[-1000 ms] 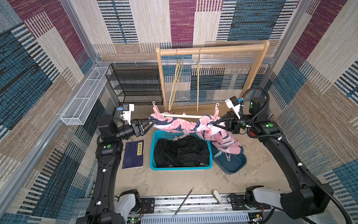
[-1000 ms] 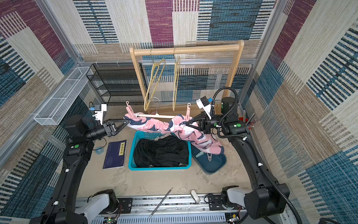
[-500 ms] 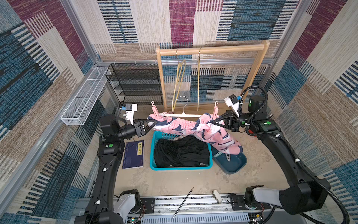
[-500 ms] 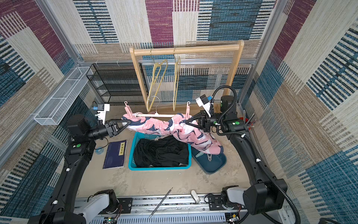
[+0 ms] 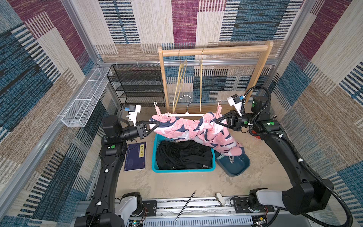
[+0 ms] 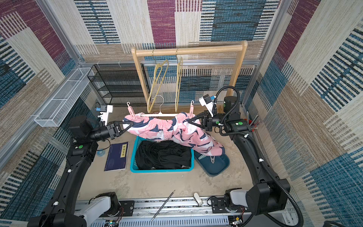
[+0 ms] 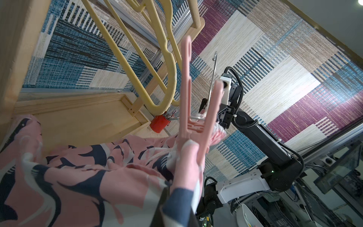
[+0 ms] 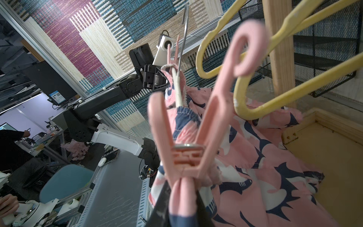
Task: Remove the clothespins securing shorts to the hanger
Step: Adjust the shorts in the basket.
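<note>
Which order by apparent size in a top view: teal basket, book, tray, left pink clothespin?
Largest to smallest:
1. basket
2. tray and book: near equal, tray partly under shorts, so unranked
3. clothespin

Walls (image 5: 196, 23) are covered in woven patchwork; a wooden rack (image 5: 214, 50) and black wire shelf (image 5: 137, 84) are set on beige floor (image 5: 176, 184).
</note>
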### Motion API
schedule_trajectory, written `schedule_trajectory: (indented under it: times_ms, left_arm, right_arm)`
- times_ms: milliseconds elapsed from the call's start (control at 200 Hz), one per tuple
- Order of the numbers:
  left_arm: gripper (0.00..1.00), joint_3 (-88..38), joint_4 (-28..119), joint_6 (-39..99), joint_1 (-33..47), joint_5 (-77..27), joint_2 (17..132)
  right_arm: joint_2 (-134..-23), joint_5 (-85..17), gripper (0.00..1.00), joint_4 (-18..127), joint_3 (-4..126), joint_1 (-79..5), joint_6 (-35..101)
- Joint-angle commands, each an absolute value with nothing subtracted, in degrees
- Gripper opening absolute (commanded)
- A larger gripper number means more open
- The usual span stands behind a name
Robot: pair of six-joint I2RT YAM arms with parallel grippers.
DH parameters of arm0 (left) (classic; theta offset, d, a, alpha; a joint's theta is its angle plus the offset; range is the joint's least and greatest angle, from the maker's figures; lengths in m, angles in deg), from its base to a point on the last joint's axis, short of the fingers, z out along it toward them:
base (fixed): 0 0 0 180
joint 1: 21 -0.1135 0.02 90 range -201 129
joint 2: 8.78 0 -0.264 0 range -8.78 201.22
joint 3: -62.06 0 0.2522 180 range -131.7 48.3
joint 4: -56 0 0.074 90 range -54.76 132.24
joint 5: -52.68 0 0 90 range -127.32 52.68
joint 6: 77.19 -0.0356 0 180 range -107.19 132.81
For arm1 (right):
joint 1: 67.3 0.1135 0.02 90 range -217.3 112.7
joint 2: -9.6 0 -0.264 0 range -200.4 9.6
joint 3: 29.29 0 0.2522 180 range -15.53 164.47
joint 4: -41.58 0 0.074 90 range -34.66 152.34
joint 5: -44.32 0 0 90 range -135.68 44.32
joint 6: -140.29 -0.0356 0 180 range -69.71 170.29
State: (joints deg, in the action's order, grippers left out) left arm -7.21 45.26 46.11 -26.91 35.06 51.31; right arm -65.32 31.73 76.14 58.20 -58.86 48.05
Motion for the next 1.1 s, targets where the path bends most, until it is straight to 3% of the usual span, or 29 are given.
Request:
schedule_trajectory:
  times_ms: [0,135,280,621,1012,1097]
  left_arm:
    - [0.00,-6.5,53.5,52.7,-26.8,34.7,51.3]
    - [0.00,-5.7,61.1,59.6,-26.8,34.4,51.2]
    - [0.00,-5.7,66.9,65.8,-26.7,33.5,50.6]
    - [0.00,-7.2,71.8,73.4,-26.0,29.8,47.8]
    - [0.00,-12.8,73.1,78.3,-24.2,27.4,43.6]
    - [0.00,-13.4,75.4,80.7,-23.9,26.7,43.4]
  right_arm:
    - [-64.7,31.5,0.26,73.5,57.6,-58.9,48.8]
    - [-62.9,28.0,0.44,74.2,56.2,-60.2,48.8]
    - [-60.2,18.9,0.53,76.9,56.0,-61.7,49.5]
    - [-53.9,-12.3,0.58,77.7,54.4,-61.9,46.9]
    - [-53.4,-26.2,0.60,77.9,52.9,-61.9,45.9]
    - [-54.3,-23.6,0.61,79.6,54.8,-63.7,47.4]
